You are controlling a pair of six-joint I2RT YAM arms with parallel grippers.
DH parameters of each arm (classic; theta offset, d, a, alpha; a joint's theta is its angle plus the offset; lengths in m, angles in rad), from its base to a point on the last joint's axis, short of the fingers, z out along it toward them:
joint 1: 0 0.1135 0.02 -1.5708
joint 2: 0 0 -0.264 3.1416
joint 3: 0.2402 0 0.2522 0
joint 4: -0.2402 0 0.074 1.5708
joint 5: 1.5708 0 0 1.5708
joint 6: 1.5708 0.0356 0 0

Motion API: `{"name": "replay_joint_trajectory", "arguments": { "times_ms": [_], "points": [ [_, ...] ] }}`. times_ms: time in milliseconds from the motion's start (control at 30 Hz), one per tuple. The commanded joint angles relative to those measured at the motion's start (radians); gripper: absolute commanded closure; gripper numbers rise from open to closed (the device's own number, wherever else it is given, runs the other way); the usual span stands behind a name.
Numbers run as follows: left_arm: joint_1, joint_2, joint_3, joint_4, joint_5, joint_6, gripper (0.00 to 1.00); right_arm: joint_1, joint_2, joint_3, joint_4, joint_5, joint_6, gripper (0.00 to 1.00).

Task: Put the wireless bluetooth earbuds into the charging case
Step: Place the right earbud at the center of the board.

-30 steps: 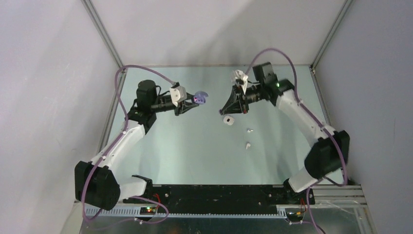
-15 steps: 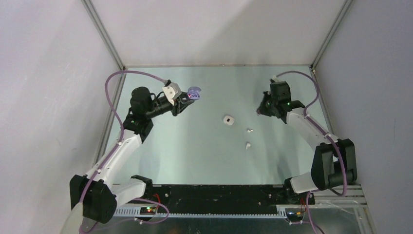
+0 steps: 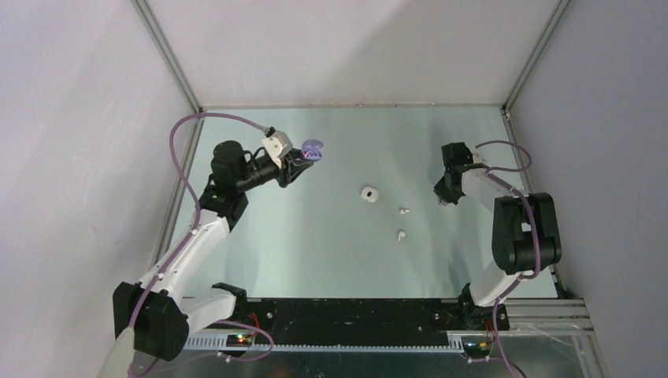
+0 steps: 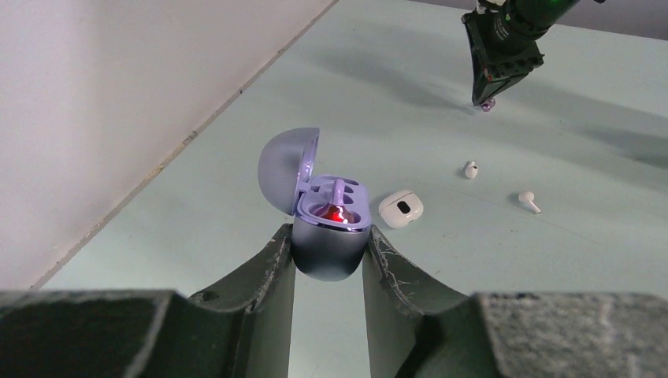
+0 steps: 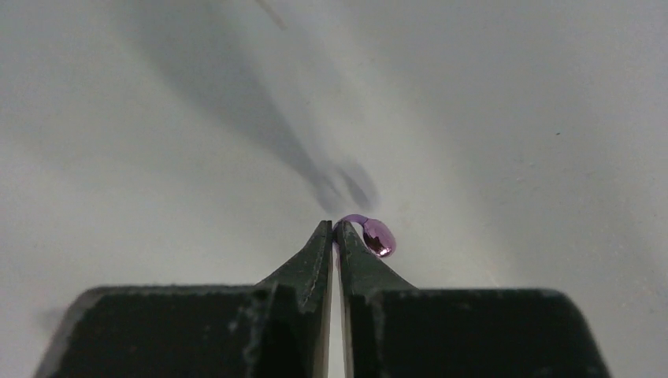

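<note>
My left gripper [image 3: 303, 160] is shut on the purple charging case [image 3: 313, 150] and holds it above the table at the back left. In the left wrist view the case [image 4: 331, 236] sits between my fingers [image 4: 268, 268] with its lid open and a red light inside. My right gripper [image 3: 443, 197] is at the right, low over the table, shut on a purple earbud [image 5: 376, 236] pinched by its stem. It also shows in the left wrist view [image 4: 488, 105]. Two white earbuds [image 3: 404, 211] [image 3: 401, 234] lie on the table.
A closed white case [image 3: 369, 194] lies mid-table, just behind the white earbuds; it also shows in the left wrist view [image 4: 401, 209]. Grey walls close in the table on the left, back and right, with metal frame posts [image 3: 169, 59] at the back corners.
My right arm has swung from mid-table to the right and dropped low towards the surface. My left arm has pulled back slightly to the left with the purple case.
</note>
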State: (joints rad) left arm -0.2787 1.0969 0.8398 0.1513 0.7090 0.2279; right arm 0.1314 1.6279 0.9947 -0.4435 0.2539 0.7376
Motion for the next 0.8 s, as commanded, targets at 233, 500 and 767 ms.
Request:
{"name": "replay_joint_trajectory", "arguments": {
  "times_ms": [233, 500, 767],
  "points": [
    [-0.004, 0.019, 0.049, 0.017, -0.012, -0.013, 1.0, -0.066, 0.029, 0.144, -0.109, -0.132, -0.036, 0.7],
    [-0.001, 0.031, 0.068, 0.016, -0.002, 0.017, 1.0, -0.124, 0.133, 0.522, -0.379, -0.719, -0.72, 0.52],
    [0.001, 0.013, 0.059, 0.021, -0.002, 0.03, 1.0, -0.067, 0.435, 0.907, -0.876, -0.494, -1.369, 0.67]
  ]
}}
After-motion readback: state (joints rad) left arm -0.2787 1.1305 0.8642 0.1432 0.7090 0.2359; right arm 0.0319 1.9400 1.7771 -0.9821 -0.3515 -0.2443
